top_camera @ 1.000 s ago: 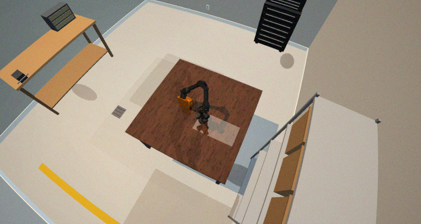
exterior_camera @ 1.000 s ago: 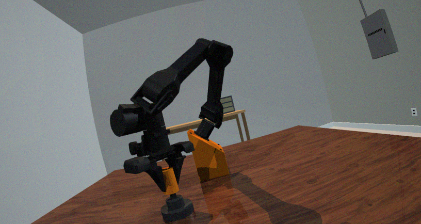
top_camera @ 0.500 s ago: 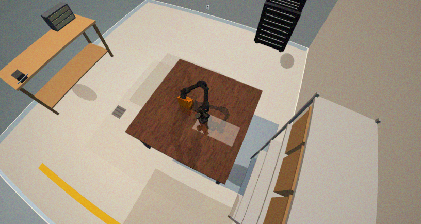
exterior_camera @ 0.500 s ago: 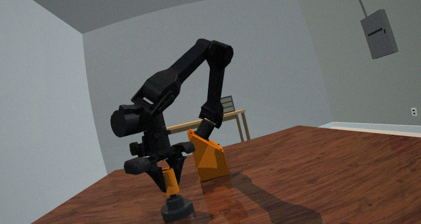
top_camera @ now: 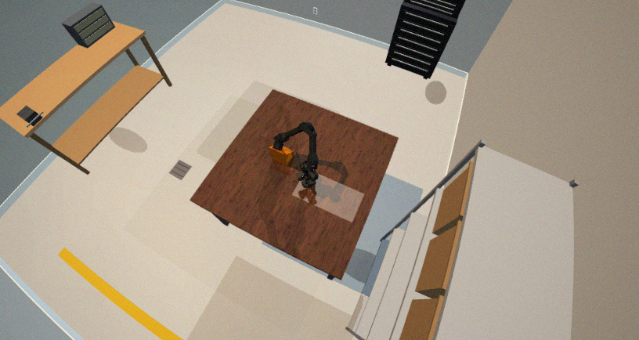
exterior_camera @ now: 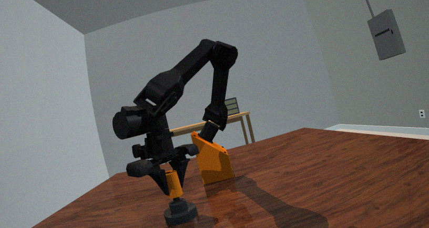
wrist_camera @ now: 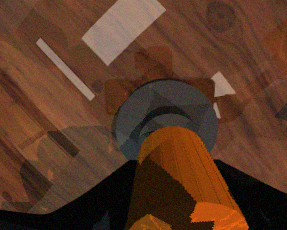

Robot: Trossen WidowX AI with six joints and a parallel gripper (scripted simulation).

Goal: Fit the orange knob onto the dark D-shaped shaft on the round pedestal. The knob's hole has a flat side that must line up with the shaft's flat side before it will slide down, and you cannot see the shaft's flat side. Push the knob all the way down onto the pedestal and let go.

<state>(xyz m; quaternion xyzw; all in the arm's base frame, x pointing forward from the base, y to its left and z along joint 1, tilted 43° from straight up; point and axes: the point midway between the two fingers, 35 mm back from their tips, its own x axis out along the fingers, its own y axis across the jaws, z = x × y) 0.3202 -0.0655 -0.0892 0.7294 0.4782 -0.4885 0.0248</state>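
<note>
So we've got a bright orange knob (exterior_camera: 174,184) (wrist_camera: 182,165), a dark slate-grey pedestal (exterior_camera: 181,213) (wrist_camera: 165,100), and a matte black gripper (exterior_camera: 174,186) (wrist_camera: 174,167). Our table (top_camera: 286,221) (exterior_camera: 345,172) (wrist_camera: 20,100) is reddish-brown with streaky dark wood grain. Toward 7 o'clock in the top view we've a solid yellow floor stripe (top_camera: 113,294).

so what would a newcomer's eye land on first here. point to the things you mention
Probably the black arm (top_camera: 313,142) (exterior_camera: 221,83), arching over the wooden table (top_camera: 250,171) (exterior_camera: 345,166) from its bright orange base (top_camera: 280,156) (exterior_camera: 213,163). Next, the orange knob (exterior_camera: 174,184) (wrist_camera: 182,160) gripped in its fingers (exterior_camera: 159,179), just above the dark round pedestal (exterior_camera: 181,216) (wrist_camera: 190,100).
</note>
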